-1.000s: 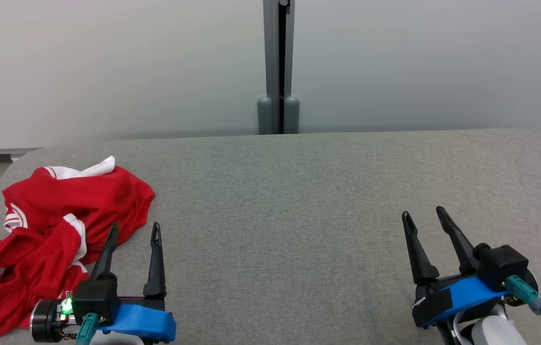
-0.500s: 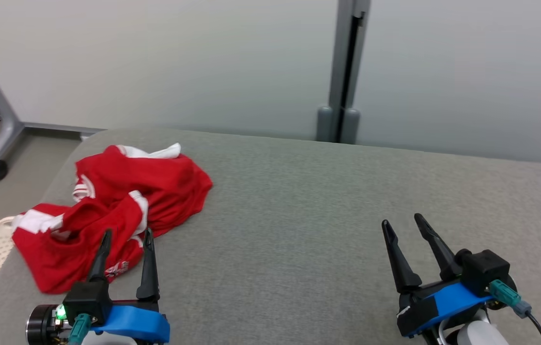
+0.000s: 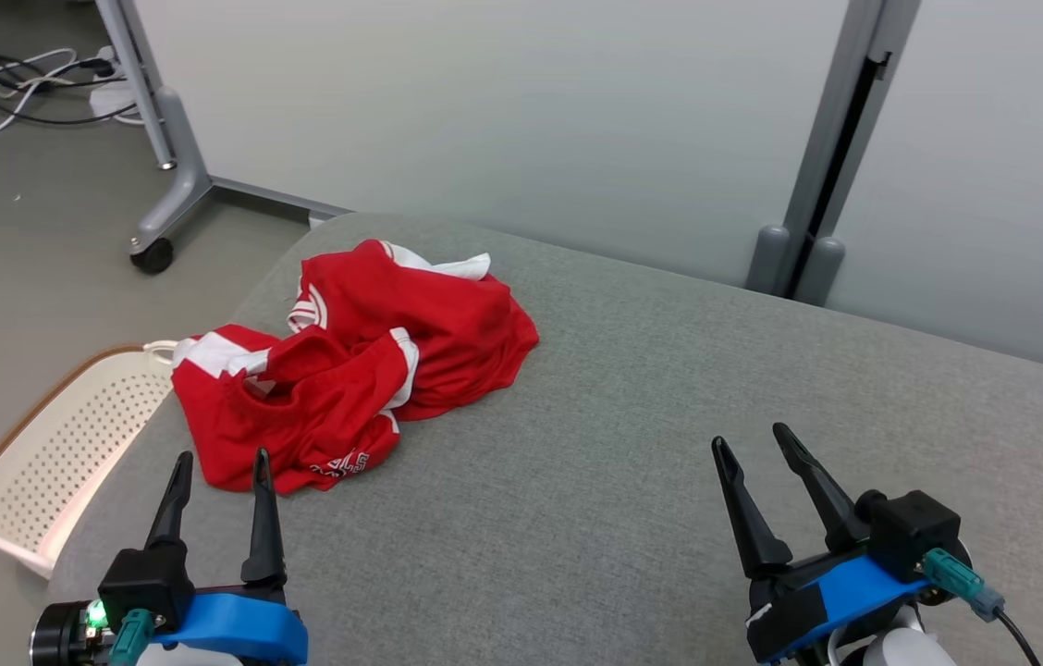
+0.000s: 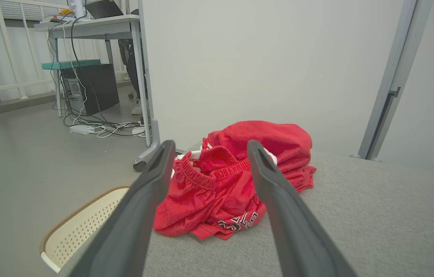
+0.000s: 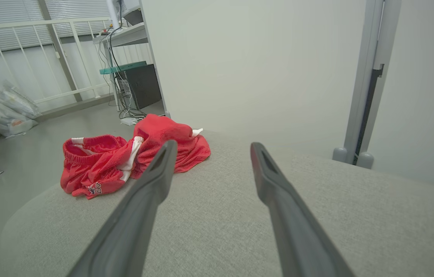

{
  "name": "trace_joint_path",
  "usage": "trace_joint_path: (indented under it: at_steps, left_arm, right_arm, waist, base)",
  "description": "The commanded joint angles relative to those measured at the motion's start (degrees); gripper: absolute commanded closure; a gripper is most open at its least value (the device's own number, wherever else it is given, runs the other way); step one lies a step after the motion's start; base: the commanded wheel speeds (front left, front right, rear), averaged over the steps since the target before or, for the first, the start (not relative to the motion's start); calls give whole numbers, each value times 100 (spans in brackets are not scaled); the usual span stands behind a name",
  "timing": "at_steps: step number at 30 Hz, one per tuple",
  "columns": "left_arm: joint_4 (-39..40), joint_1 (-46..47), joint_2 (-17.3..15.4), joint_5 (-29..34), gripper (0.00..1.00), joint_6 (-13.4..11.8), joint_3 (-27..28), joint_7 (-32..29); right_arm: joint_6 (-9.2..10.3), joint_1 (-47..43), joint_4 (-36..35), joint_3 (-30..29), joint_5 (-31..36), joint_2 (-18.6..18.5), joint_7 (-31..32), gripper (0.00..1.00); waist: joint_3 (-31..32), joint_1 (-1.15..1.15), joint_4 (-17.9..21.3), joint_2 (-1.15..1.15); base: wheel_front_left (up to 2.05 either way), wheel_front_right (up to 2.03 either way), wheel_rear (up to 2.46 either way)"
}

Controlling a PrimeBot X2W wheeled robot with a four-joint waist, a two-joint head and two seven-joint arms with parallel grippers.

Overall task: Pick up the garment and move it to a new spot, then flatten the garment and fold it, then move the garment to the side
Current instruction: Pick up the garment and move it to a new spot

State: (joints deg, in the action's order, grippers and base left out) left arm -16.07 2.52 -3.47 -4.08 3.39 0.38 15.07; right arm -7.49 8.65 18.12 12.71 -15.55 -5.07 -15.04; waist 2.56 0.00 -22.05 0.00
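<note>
The garment (image 3: 364,361) is a crumpled pair of red shorts with white trim, lying near the left end of the grey padded surface (image 3: 669,398). It also appears in the left wrist view (image 4: 236,177) and the right wrist view (image 5: 124,157). My left gripper (image 3: 218,460) hovers open just short of the garment's near edge, nothing between its fingers. My right gripper (image 3: 751,437) stands open over bare fabric at the lower right, well away from the garment.
A cream perforated basket (image 3: 59,444) sits on the floor beside the surface's left end. A wheeled grey stand leg (image 3: 165,194) and loose cables (image 3: 13,83) lie on the floor beyond. A white partition wall with a grey post (image 3: 817,176) runs behind.
The head camera has swung left, shifting the whole view right; the basket and floor have come into sight. Both grippers remain open and the garment lies as before.
</note>
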Motion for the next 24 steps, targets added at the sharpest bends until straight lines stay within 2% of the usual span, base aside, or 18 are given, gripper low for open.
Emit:
trace_joint_path:
  at_steps: [1,9,12,17,24]
  left_arm:
    - [-12,35,-18,-40,0,19,31,16]
    - [-213,194,-7,-265,0,102,141,16]
    - [-283,382,-104,-429,0,179,153,-251]
    - [-122,884,-369,-871,0,270,327,-1329]
    - [-289,1627,-1113,-1303,0,304,665,-3080]
  right_arm:
    - [-1,-20,-22,21,-24,0,-20,0]
    - [-1,11,-57,127,-101,-31,-20,0]
    - [0,24,-88,124,-127,-68,-20,0]
    - [0,45,-121,88,-128,-71,-20,0]
    - [0,163,-154,40,-139,-49,-20,0]
  waist:
    - [-48,0,-98,0]
    - [-44,0,-111,0]
    - [-60,0,-41,0]
    - [-127,0,138,0]
    - [-335,0,605,0]
  base:
    - [0,0,0]
    - [0,0,0]
    - [0,0,0]
    - [0,0,0]
    - [0,0,0]
